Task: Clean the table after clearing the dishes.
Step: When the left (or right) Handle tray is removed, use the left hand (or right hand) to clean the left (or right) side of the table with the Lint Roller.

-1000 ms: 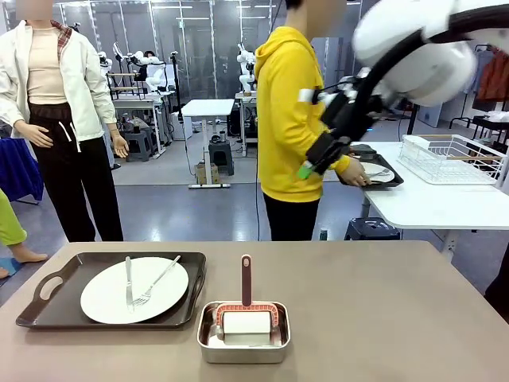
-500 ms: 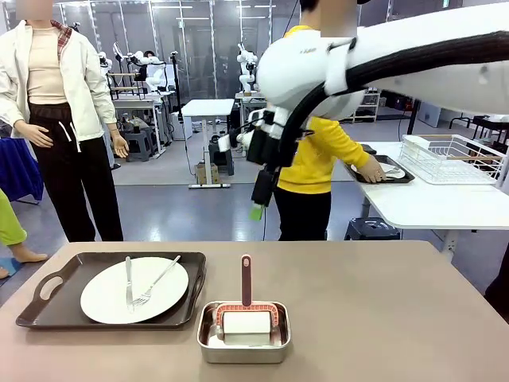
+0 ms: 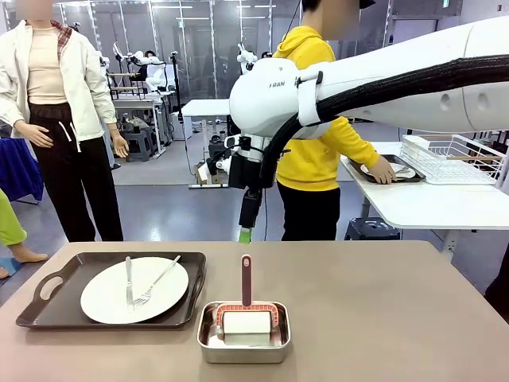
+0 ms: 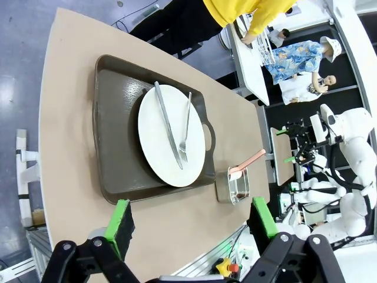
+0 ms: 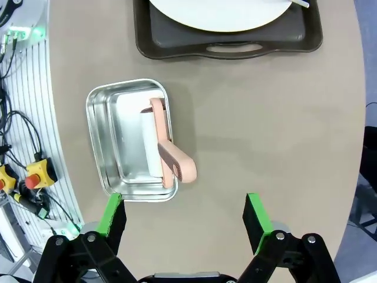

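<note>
Status: the table (image 3: 382, 302) is half cleared. One tray (image 3: 64, 267) lies at its left end, carrying a white plate (image 3: 103, 298) with a knife (image 3: 128, 282) and a fork (image 3: 155, 282) resting loose on top. The second tray (image 3: 364, 175) is on the white table (image 3: 429, 203) beside the wire rack (image 3: 453, 159), under the hand of the person (image 3: 314, 119) in yellow. From the robot's side of the room, the right arm is seen reaching across the middle. The right gripper (image 5: 184, 213) hangs above the tabletop with its jaws spread and nothing between them, looking down on the steel pan (image 3: 242, 350) and the brush (image 3: 246, 278) whose handle stands up out of it. The left gripper (image 4: 191, 219) is likewise spread and empty, off to the side of the tray and tilted toward it. The step in hand is judged to be removal of the remaining dishes, since wiping cannot cover the surface until that tray is gone. Procedure: take the tray by its slotted end handles, not by the plate. The handle facing the pan is the one nearer the right gripper. Descend on the tray side of the pan, which sits near the tray's corner but apart from it, and keep clear of the upright brush handle. Seat the pads fully through the slot before closing. Lift level and slowly, because tilt would likely send the cutlery or the plate sliding. Leave the brush in the pan until the surface is bare.
</note>
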You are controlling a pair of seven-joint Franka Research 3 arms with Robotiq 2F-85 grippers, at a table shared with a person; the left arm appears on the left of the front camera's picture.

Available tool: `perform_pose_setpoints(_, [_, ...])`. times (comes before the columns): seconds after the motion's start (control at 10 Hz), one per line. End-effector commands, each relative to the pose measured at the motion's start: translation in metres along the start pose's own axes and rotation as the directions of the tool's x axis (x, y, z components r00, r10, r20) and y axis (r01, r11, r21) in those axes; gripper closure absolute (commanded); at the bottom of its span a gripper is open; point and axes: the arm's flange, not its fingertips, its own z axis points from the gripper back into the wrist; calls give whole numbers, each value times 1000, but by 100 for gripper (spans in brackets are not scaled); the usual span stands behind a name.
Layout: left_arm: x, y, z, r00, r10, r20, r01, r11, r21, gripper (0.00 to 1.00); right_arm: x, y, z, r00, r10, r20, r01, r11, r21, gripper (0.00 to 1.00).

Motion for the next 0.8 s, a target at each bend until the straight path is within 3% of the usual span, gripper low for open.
perform_pose_setpoints(0.0, [-2, 0, 3, 1000, -4, -9, 4, 1000, 5, 0, -2, 2, 0, 1000, -15, 0, 15, 999, 33, 0])
perform_pose_setpoints(0.7, [-2, 0, 3, 1000, -4, -9, 4, 1000, 5, 0, -2, 2, 0, 1000, -15, 0, 15, 999, 33, 0])
